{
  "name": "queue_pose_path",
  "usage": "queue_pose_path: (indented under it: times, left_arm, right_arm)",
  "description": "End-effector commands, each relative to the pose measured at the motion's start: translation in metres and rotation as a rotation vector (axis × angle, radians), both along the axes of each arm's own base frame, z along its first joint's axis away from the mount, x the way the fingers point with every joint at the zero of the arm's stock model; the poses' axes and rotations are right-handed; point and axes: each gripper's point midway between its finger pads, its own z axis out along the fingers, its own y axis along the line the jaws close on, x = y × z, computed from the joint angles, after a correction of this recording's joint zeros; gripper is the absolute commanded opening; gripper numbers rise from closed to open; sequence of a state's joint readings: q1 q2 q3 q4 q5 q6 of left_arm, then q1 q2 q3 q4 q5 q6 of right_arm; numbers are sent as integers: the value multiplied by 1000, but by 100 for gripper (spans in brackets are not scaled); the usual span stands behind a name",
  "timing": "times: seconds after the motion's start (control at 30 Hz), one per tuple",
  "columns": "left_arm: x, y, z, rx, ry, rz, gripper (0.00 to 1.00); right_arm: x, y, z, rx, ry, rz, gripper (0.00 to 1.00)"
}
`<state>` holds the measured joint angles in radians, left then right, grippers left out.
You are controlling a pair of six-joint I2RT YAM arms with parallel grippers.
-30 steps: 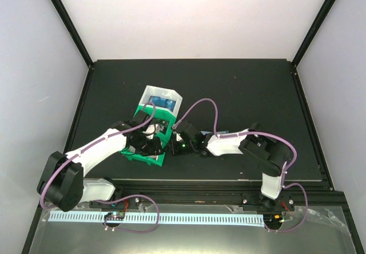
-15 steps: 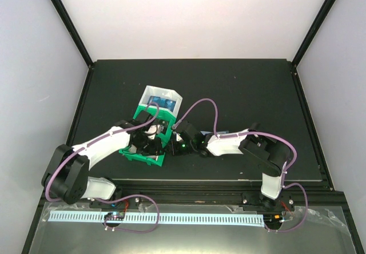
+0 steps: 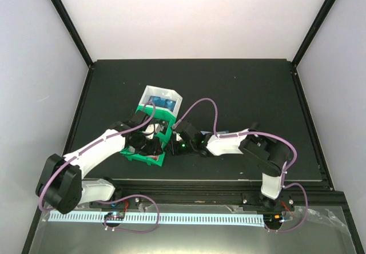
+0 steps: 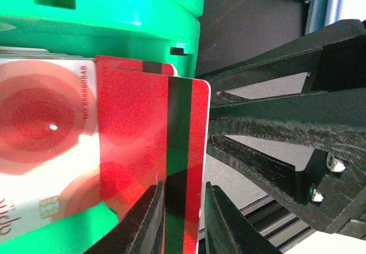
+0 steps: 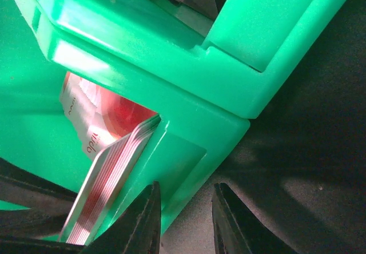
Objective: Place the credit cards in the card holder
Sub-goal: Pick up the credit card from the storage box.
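Glossy red, black-striped credit cards [image 4: 148,134] leaning in smooth green plastic bin [image 4: 114,14] on matte black table [image 3: 246,88], pale walls [image 3: 189,14]; left gripper [image 4: 183,222] and right gripper [image 5: 186,219] narrowly parted, grip unclear.

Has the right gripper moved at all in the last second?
No. In the overhead view the right gripper stays at the green bin's right edge, with no visible shift.

Left of centre on the table [image 3: 246,88], near bin [image 3: 142,155] with far bin [image 3: 170,98] just behind it. Inside the near bin, credit cards [image 4: 40,122] stacked, front card [image 4: 186,128] overlapping the rest. In that bin from the left, left gripper [image 4: 183,191] at the front card's edge; right gripper [image 5: 184,192] against the bin's right wall
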<state>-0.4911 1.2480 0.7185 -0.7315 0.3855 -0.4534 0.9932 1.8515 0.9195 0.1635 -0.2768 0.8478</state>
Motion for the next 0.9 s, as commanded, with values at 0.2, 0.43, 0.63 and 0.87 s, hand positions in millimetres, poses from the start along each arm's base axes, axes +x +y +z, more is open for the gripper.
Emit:
queue_pose_path:
  times: [0.2,0.43,0.63,0.87]
  left_arm:
    - [2,1,13,3,-29,-7,12]
    - [12,21,20,114,-93,42,4]
    - [29,53,41,264,-212,141,2]
    - [35,50,87,176,-350,171,2]
  right_arm:
    - [6,-2,-5,-32,-10,-26,27]
    - [6,-1,0,-24,-19,-20,27]
    - [10,-2,15,-22,-55,-28,28]
    - [17,-23,59,-15,-145,-71,41]
